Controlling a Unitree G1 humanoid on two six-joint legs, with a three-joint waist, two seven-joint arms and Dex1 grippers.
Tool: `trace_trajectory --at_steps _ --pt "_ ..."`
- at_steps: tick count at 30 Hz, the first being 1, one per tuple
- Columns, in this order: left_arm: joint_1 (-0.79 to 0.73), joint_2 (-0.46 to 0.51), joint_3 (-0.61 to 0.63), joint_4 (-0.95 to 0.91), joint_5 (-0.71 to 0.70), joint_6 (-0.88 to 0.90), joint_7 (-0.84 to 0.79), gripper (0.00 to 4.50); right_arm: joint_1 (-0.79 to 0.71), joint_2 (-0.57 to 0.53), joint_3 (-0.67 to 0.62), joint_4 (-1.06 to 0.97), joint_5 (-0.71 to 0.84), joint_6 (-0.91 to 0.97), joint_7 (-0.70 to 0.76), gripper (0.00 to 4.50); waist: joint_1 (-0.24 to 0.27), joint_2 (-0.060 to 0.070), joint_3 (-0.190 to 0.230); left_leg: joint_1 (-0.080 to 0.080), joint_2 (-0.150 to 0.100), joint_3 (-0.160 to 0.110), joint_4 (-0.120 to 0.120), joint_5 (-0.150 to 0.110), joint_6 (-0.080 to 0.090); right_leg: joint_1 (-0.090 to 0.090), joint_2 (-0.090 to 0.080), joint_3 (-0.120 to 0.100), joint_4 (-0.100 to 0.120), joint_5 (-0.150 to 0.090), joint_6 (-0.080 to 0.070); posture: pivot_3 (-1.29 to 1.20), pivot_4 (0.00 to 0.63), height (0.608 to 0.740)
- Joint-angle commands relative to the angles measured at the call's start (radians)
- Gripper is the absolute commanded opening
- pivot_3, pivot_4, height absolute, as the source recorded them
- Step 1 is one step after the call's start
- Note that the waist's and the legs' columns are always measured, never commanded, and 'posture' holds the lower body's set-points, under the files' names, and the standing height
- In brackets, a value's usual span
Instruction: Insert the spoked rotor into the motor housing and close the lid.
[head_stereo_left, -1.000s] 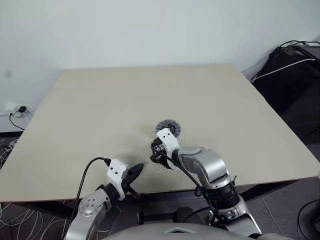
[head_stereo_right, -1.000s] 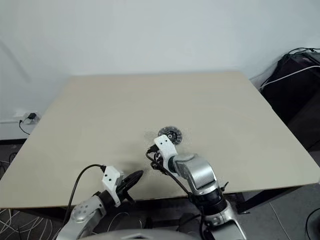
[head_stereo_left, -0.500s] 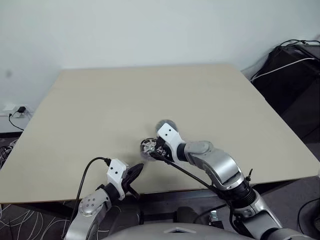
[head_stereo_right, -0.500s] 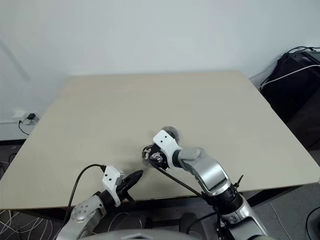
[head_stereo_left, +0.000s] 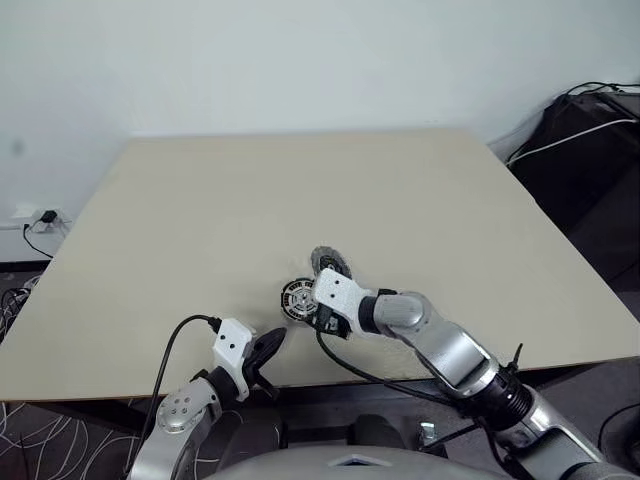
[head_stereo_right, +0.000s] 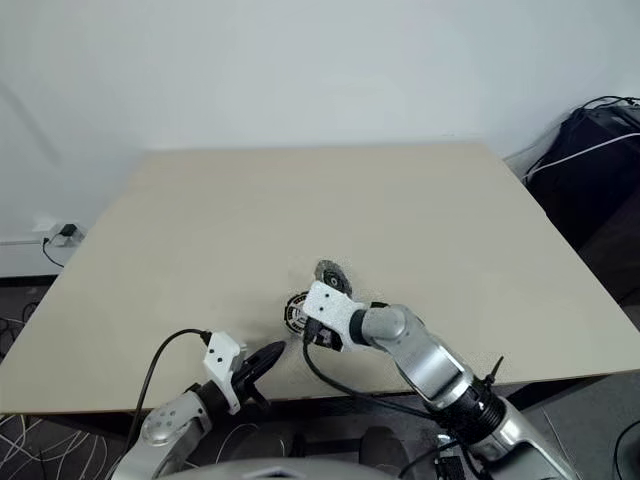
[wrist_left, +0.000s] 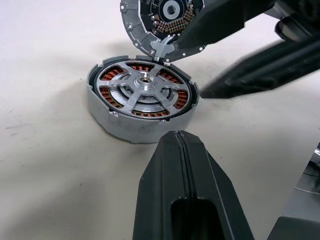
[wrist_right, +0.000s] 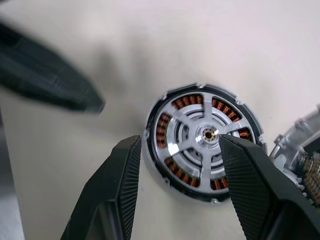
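Swung outward since a second ago, the right arm now comes in from the right with its wrist rolled over, while the left arm has not stirred.

Going left to right: the left gripper (head_stereo_left: 272, 346) hangs at the near edge of the bench (head_stereo_left: 200, 220), fingers pressed together and holding nothing, pointing toward the parts. Just beyond it sits the motor housing (wrist_left: 142, 102), flat on the bench with its open face up — copper windings in a ring, and the spoked rotor (wrist_left: 144, 85) already seated inside, spokes running to the central hub. Directly over it is the right gripper (wrist_right: 175, 185), partly open with nothing between the fingers; in its wrist view the two black fingers straddle the housing without visibly touching it.

The lid (wrist_left: 160, 22) lies to the right of the housing and a little farther back, tilted, its edge resting against the housing's far rim, the face with the small parts showing. It is not yet on.

Closing calls for a shift away from the housing toward that lid — and the right gripper is the nearer one, already above the pair.
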Motion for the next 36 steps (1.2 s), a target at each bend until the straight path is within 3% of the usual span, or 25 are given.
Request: trace_trajectory --at_steps 1,22,25,31,36 --pt "-0.007 0.007 0.001 -0.033 0.007 -0.032 -0.004 0.00 -0.043 -0.040 0.039 -0.027 -0.060 -0.099 0.074 2.65 -0.001 0.000 0.000 0.000 0.000 0.000 0.000 0.000 0.000 0.000 0.000 0.000 0.000 0.000 0.000 0.00 0.000 0.740" --pt "0.011 0.040 -0.007 -0.039 0.036 -0.085 -0.028 0.00 -0.106 0.056 0.074 0.219 -0.233 -0.218 0.157 2.65 0.003 -0.001 0.000 0.001 0.000 0.000 0.001 0.000 0.000 0.001 0.002 0.000 0.000 0.000 0.000 0.00 0.000 0.740" --pt "0.013 0.039 -0.006 -0.041 0.036 -0.084 -0.026 0.00 -0.118 0.064 0.078 0.254 -0.253 -0.223 0.166 2.04 0.003 -0.001 0.000 0.001 0.000 0.000 0.001 0.000 0.000 0.001 0.002 0.000 0.001 0.000 0.000 0.00 0.000 0.740" --pt "0.021 0.032 -0.003 -0.045 0.030 -0.083 -0.020 0.00 -0.121 0.069 0.071 0.279 -0.271 -0.230 0.180 0.16 0.002 -0.001 -0.001 0.002 0.000 0.000 0.001 0.000 0.000 0.002 0.002 0.000 0.001 0.001 0.000 0.00 0.000 0.740" --pt "0.021 0.024 -0.006 -0.042 0.030 -0.083 -0.017 0.00 -0.111 0.063 0.057 0.270 -0.281 -0.231 0.180 0.11 0.002 -0.001 -0.001 0.002 0.000 0.000 0.002 0.000 0.000 0.002 0.002 0.000 0.002 0.001 0.000 0.00 0.000 0.740"
